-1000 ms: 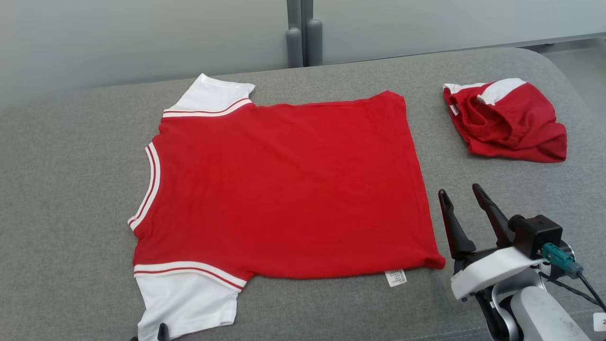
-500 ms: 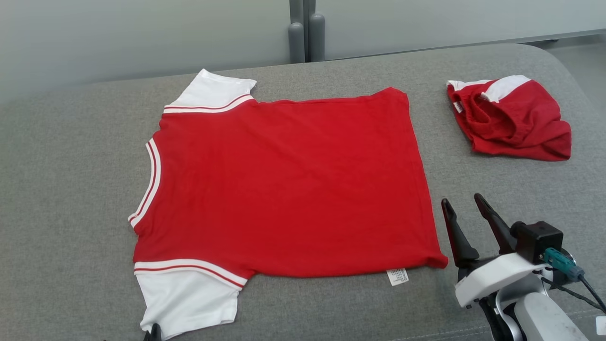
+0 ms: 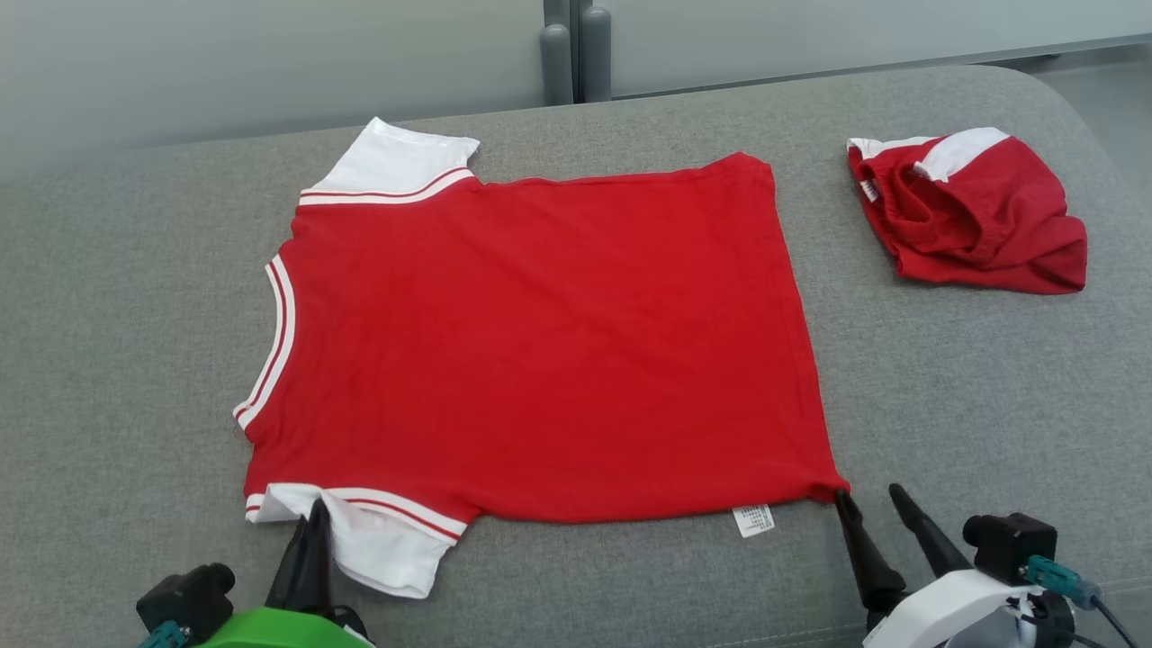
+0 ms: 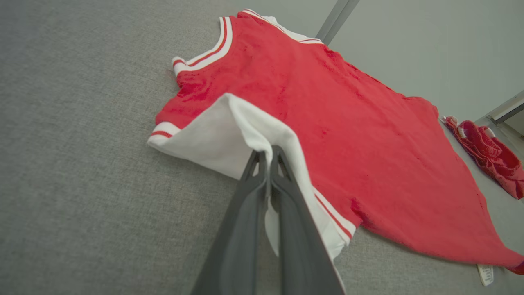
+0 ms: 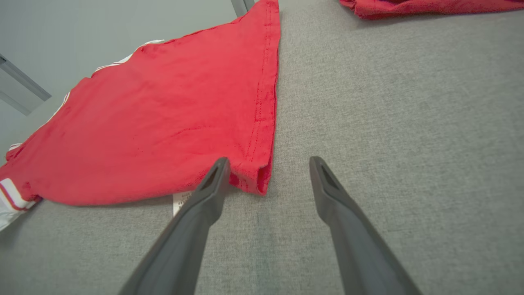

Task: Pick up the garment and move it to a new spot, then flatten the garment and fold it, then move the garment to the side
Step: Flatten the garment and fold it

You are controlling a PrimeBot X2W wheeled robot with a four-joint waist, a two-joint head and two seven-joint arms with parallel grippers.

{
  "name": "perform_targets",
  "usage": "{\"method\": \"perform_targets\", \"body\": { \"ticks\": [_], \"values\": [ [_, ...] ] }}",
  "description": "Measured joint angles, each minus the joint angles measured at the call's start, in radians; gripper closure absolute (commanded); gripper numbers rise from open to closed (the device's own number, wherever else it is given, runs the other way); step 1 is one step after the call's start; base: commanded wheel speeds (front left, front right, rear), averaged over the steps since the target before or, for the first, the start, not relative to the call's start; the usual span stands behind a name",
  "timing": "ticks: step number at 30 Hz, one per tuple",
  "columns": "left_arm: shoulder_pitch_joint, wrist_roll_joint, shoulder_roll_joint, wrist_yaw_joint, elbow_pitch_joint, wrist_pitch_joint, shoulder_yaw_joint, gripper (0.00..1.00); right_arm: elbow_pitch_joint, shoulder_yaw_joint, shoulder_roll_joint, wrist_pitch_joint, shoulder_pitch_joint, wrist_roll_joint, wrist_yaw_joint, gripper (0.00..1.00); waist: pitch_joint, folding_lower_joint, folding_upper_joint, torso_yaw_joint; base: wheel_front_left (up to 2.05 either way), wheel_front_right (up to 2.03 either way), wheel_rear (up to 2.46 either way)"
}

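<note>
A red T-shirt with white sleeves, the garment (image 3: 540, 342), lies flat on the grey padded table (image 3: 117, 297), collar to the left. My left gripper (image 3: 315, 515) is shut on the near white sleeve (image 4: 229, 135), which is lifted and folded toward the body. My right gripper (image 3: 868, 497) stands open at the garment's near right hem corner (image 5: 258, 176), the corner lying between its fingers on the table.
A second red and white garment (image 3: 967, 211) lies crumpled at the far right of the table. A white label (image 3: 752, 520) sticks out from the near hem. Grey posts (image 3: 576, 49) stand behind the table's far edge.
My left gripper has shut on the near sleeve and raised it toward the shirt. My right gripper has come to the near right hem corner. The head view has shifted slightly.
</note>
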Motion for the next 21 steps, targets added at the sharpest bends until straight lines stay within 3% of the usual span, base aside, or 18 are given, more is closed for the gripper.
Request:
{"method": "perform_targets", "body": {
  "ticks": [7,21],
  "values": [
    [-0.023,0.011,0.0,-0.009,-0.082,-0.006,-0.031,1.0,0.053,0.014,0.057,0.003,0.004,0.089,0.032,0.0,0.002,0.0,0.0,-0.002,0.0,0.0,0.0],
    [-0.02,0.029,-0.001,0.003,-0.12,-0.008,-0.054,1.0,0.145,-0.045,0.11,0.004,-0.013,0.321,0.044,0.0,-0.006,0.0,0.0,0.043,0.0,0.0,0.0]
  ]
}}
